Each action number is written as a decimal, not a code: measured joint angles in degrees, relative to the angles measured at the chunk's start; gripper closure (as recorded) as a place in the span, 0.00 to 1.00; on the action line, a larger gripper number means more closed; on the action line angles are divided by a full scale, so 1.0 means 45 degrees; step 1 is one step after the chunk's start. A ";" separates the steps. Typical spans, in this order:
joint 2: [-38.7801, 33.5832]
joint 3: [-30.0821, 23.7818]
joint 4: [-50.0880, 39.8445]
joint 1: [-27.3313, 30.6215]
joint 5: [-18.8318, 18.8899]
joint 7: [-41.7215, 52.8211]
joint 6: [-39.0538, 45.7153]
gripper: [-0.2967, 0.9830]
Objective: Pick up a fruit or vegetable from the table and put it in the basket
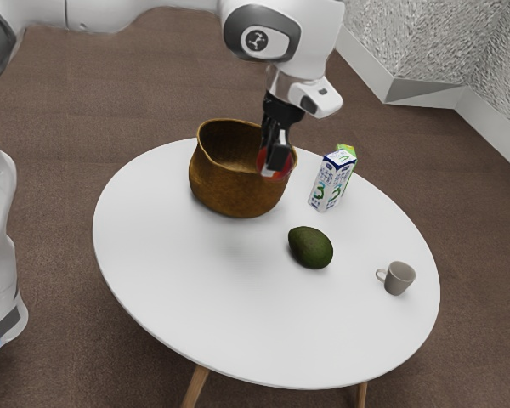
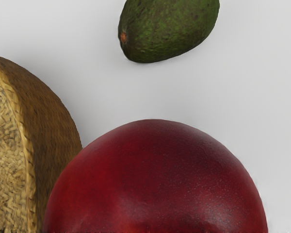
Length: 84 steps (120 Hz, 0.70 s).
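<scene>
Red fruit (image 2: 157, 179): hung off the table (image 1: 170, 289) in the upper middle of the exterior view, over the right side of the basket (image 1: 236, 189) in that picture; in the wrist view it lay large beneath the hand.
Gripper (image 1: 276, 161): its jaws looked clamped on the fruit, one finger plain against the near side, the far one hidden, so the second contact was judged from how the fruit hung.
Heft: probably middling, solid enough to swing or twist if carried fast.
Skin: smooth with a soft sheen, so likely a little slippery.
Flesh: likely firm, though a hard squeeze could have bruised it.
Best hold: across the widest part, a finger on each flank, with steady, moderate pressure; a pinch near the curved top would have invited a slip.
Basket rim: stood close by the fruit; clearance and a centred, low release were called for.
Avocado (image 1: 311, 247): lay on the table, lower right of the basket, untouched.
</scene>
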 joint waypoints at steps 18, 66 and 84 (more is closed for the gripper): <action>0.0007 0.0768 0.0251 0.0215 0.0356 0.0086 -0.0520 0.54; 0.0564 0.0891 0.0385 0.2664 0.0479 0.0976 -0.0927 0.54; 0.1090 0.0761 0.0755 0.3410 0.0444 0.1462 -0.0958 0.54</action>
